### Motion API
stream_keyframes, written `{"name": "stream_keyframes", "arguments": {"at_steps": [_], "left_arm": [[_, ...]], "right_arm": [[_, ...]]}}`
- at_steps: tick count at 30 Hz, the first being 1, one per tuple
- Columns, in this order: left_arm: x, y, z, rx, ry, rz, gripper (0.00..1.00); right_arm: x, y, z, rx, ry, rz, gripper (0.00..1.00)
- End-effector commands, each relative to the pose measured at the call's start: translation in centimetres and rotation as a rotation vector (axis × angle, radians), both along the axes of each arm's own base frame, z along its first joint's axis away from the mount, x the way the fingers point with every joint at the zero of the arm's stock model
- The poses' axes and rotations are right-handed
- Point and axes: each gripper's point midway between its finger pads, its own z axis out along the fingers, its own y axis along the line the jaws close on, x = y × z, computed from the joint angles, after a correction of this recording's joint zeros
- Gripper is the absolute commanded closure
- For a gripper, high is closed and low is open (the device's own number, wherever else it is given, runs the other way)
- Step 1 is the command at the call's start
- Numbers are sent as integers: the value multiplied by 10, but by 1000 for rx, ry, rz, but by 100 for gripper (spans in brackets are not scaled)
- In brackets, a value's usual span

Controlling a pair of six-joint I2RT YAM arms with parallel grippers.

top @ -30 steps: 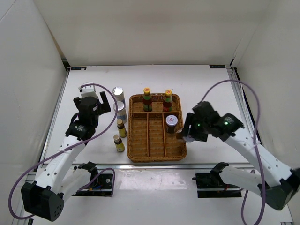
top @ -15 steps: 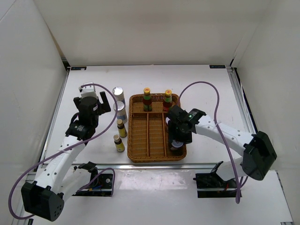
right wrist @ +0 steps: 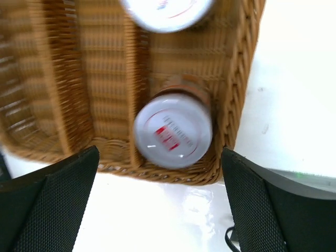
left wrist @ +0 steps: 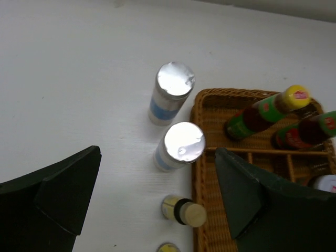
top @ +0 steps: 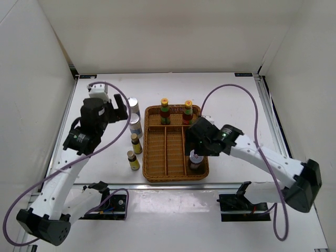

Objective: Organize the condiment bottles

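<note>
The right gripper (right wrist: 159,152) hangs over the near right corner of the tray (top: 173,178) with its fingers spread wide, and it pinches nothing. A white-lidded jar (right wrist: 172,131) stands directly below it, between the two fingers but touching neither, in the right-hand compartment. A second jar (right wrist: 167,8) stands in the same compartment, just beyond the gripper. The two tall bottles (top: 164,110) with yellow caps stand farther beyond it, in the compartments at the far end of the tray. So I judge that four of the eight containers are already in place, which is about half of the work. The left gripper (left wrist: 157,153) is also spread and empty, and it hovers above the table (top: 231,100) beside the tray. Below and just ahead of it stand the two white shakers (left wrist: 179,147), and closer in under it are the two small yellow bottles (left wrist: 184,211). All four are on the table, outside the tray, so they are what remains. I see nothing in the middle and left compartments, which could take them.
</note>
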Motion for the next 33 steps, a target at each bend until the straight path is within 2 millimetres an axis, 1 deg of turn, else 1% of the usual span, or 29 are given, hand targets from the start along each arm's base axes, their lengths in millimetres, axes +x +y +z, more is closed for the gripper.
{"name": "stream_keyframes", "arguments": {"at_steps": [1, 2, 4, 5, 6, 7, 9, 10, 11, 12, 13, 14, 15, 16, 17, 18, 19, 20, 21, 22, 23, 26, 28, 29, 31, 33], "left_arm": [[-4, -33, 13, -70, 76, -158, 0], [1, -43, 3, -85, 127, -181, 0], [7, -57, 1, -143, 164, -212, 0], [9, -58, -8, -145, 197, -204, 0], [15, -61, -14, -139, 221, -202, 0], [19, -61, -14, -143, 224, -187, 0], [29, -60, -23, -115, 259, -168, 0], [34, -60, -15, -103, 246, -166, 0], [40, -60, -22, -90, 273, -154, 0], [42, -60, -23, -77, 284, -158, 0], [48, -59, -19, -80, 276, -150, 0], [50, -61, -20, -83, 284, -157, 0], [56, -58, -32, -77, 314, -143, 0], [61, -56, -33, -77, 320, -131, 0], [64, -58, -34, -71, 323, -144, 0], [69, -57, -45, -70, 354, -139, 0], [70, -57, -51, -66, 369, -138, 0], [75, -54, -52, -58, 371, -134, 0], [79, -58, -60, -60, 394, -143, 0], [80, -57, -65, -65, 409, -143, 0], [83, -59, -66, -68, 415, -150, 0], [84, -66, -80, -86, 456, -167, 0], [83, -66, -87, -90, 477, -160, 0], [80, -65, -93, -87, 491, -158, 0], [80, -67, -96, -99, 503, -161, 0], [79, -69, -104, -101, 526, -168, 2]], "right_arm": [[10, 5, 42, 76, -179, -5, 0], [9, 8, 50, 94, -211, 14, 0], [8, 8, 54, 92, -240, 20, 0], [9, 6, 57, 95, -253, 14, 0], [8, 6, 57, 90, -262, 20, 0], [4, 5, 51, 84, -252, 22, 0], [5, 7, 51, 102, -264, 20, 0], [4, 7, 50, 101, -260, 34, 0], [5, 9, 52, 104, -271, 47, 0], [6, 10, 49, 95, -265, 48, 0], [4, 10, 49, 95, -261, 62, 0], [5, 11, 45, 83, -252, 64, 0], [5, 11, 45, 82, -252, 64, 0], [2, 13, 45, 84, -252, 74, 0], [1, 12, 41, 76, -246, 75, 0], [1, 12, 41, 76, -246, 75, 0], [0, 10, 41, 77, -247, 75, 0], [0, 10, 41, 77, -247, 75, 0], [0, 9, 43, 86, -253, 74, 0], [-1, 7, 42, 85, -252, 74, 0], [-1, 7, 42, 85, -252, 74, 0], [-2, 6, 38, 77, -247, 75, 0], [-2, 6, 36, 70, -242, 76, 0], [-1, 7, 39, 77, -247, 75, 0], [-1, 8, 37, 68, -241, 76, 0], [-1, 8, 34, 61, -236, 77, 0]]}}
